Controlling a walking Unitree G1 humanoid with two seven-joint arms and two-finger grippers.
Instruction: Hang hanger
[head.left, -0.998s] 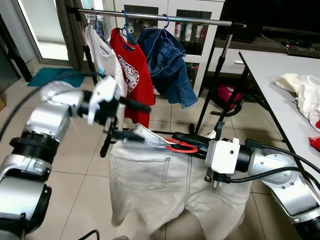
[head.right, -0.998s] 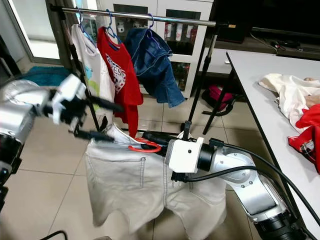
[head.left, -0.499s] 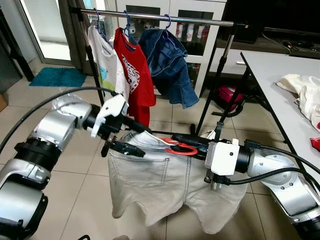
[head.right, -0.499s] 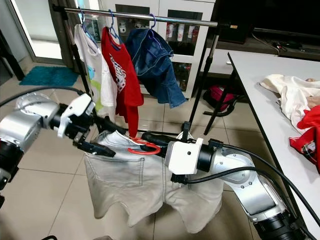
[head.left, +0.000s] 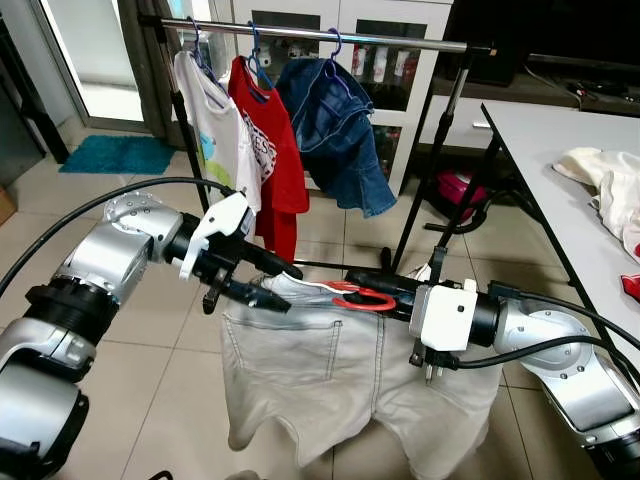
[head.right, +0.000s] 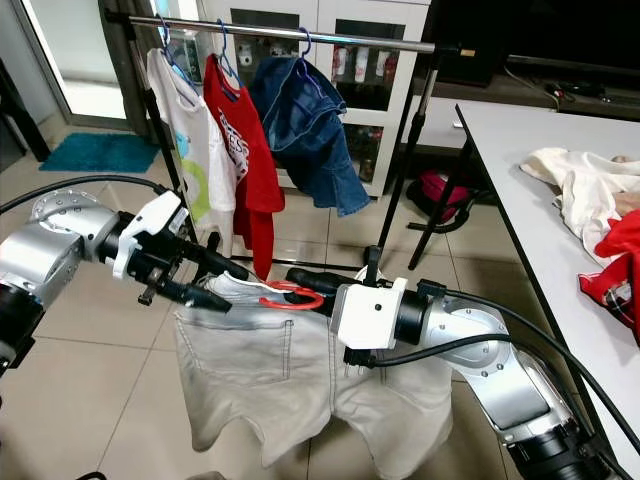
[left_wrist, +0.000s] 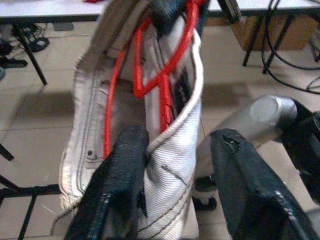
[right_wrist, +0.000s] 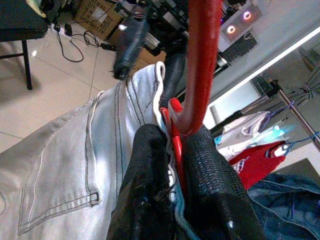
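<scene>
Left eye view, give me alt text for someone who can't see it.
One of two robot arms holds pale denim shorts on a red hanger above a tiled floor; the right gripper clamps the hanger and waistband, the left gripper is open around the waistband's end. Behind, a clothes rail carries three hung garments.

Red hanger (head.right: 291, 294) and pale shorts (head.right: 300, 375) between both tools.

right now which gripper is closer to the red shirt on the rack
Left. The left gripper sits just below the red shirt, at the shorts' waistband; the right gripper holds the red hanger farther right.

rail (head.left: 400, 41) bare right of denim shorts (head.left: 335, 125), table (head.left: 540, 150) beside
</scene>
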